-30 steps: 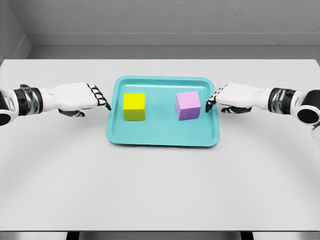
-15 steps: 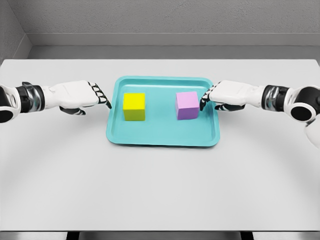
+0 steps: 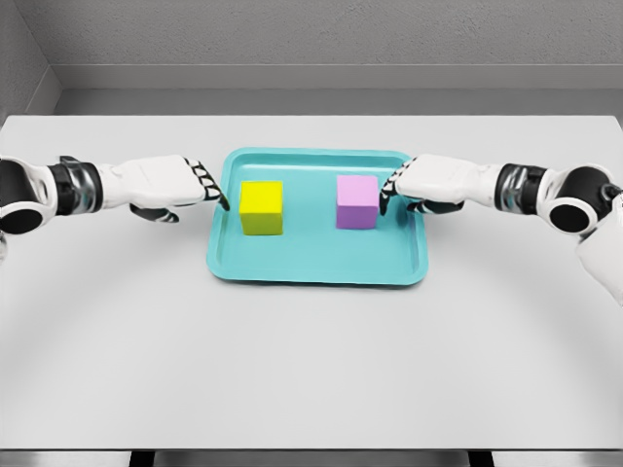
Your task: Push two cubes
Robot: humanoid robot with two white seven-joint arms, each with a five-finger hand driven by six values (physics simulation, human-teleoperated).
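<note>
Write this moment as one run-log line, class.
left hand: fingers curled, beside yellow cube, gap visible | right hand: fingertips at purple cube | both cubes on teal tray

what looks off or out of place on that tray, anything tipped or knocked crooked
Nothing stands out. The yellow cube and purple cube both sit flat and upright inside the teal tray, which lies square on the table. The left hand and right hand flank them.
</note>
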